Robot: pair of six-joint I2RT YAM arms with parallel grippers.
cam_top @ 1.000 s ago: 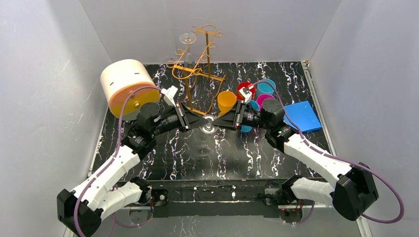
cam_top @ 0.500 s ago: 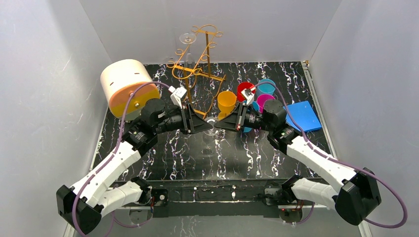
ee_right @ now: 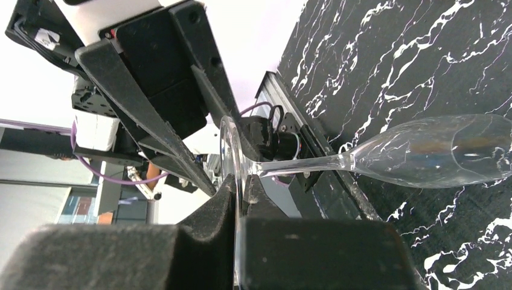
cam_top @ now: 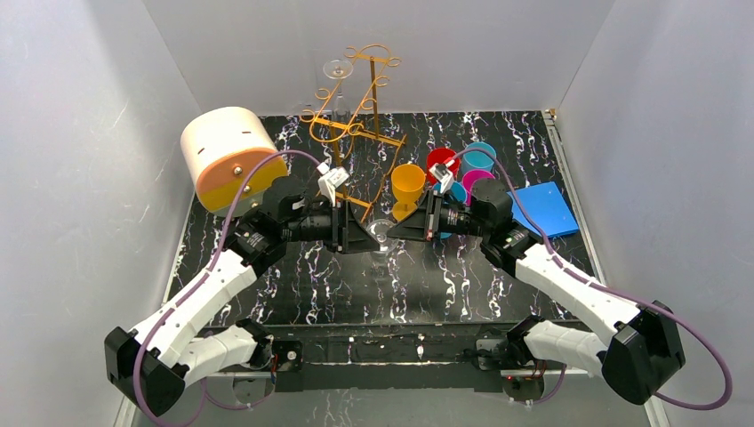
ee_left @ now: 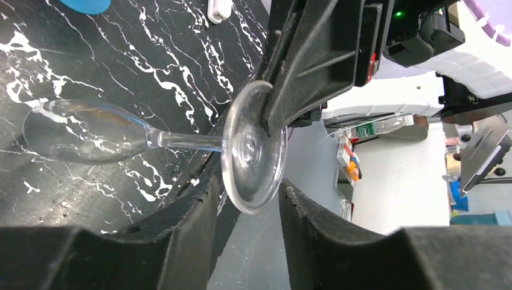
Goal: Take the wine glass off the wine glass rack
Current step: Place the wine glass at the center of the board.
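Reads as a robotics lab cell. Shows in bare white walls [cam_top: 80, 133] boxing in a black marbled tabletop [cam_top: 400, 285], a left arm [cam_top: 209, 289] and right arm [cam_top: 569, 285] bolted at its near edge, and, past that edge, a grey floor [ee_left: 392, 181] strewn with gear [ee_left: 483, 160].

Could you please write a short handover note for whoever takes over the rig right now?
Left gripper: open, fingers either side of the foot of the wine glass, not gripping.
Right gripper: shut on the foot's rim.
Glass: off the wine glass rack, held upside down over the table in front of it.
Done: glass removed.
Left to do: set it down; a second glass hangs on the rack.
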